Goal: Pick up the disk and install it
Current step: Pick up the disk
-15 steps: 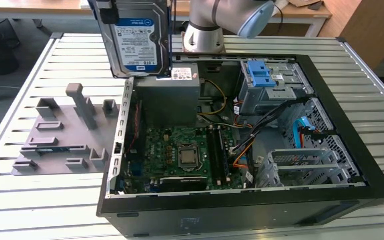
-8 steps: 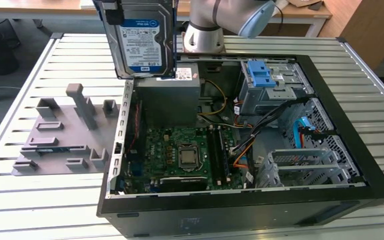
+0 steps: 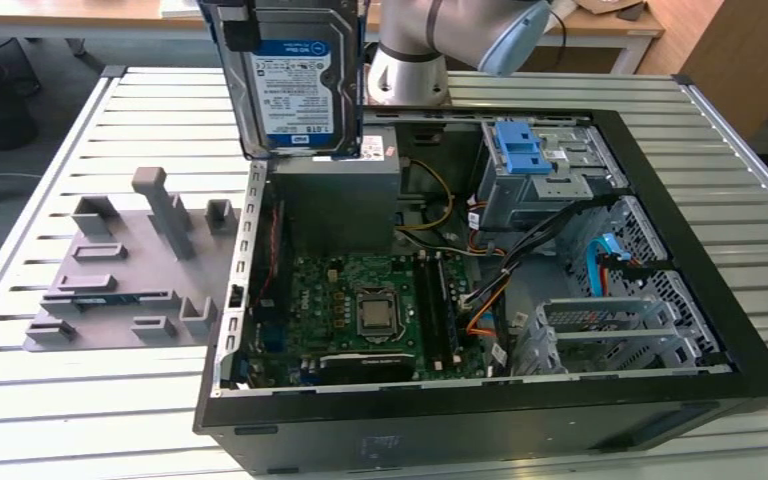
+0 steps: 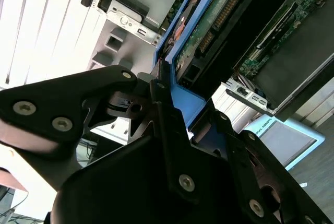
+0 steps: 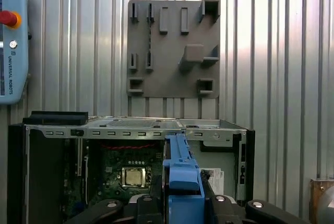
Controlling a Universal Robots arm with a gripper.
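Overhead, the disk [image 3: 297,85] hung upright in the air above the far corner of the open computer case [image 3: 491,392], on the exterior view's left. Its white-and-blue label faced the camera and its lower edge sat just over the grey power supply box [image 3: 337,200]. In the second wrist view the gripper [image 4: 175,96] was clamped on the disk's blue side rails, with its green circuit side showing. The grey fixture plate [image 3: 117,270] lay on the slatted bench [image 3: 37,400], beside the case on the exterior view's left.

PC case [image 3: 491,432] under disk [image 3: 297,90]; jig [image 3: 104,295] at exterior view's left.
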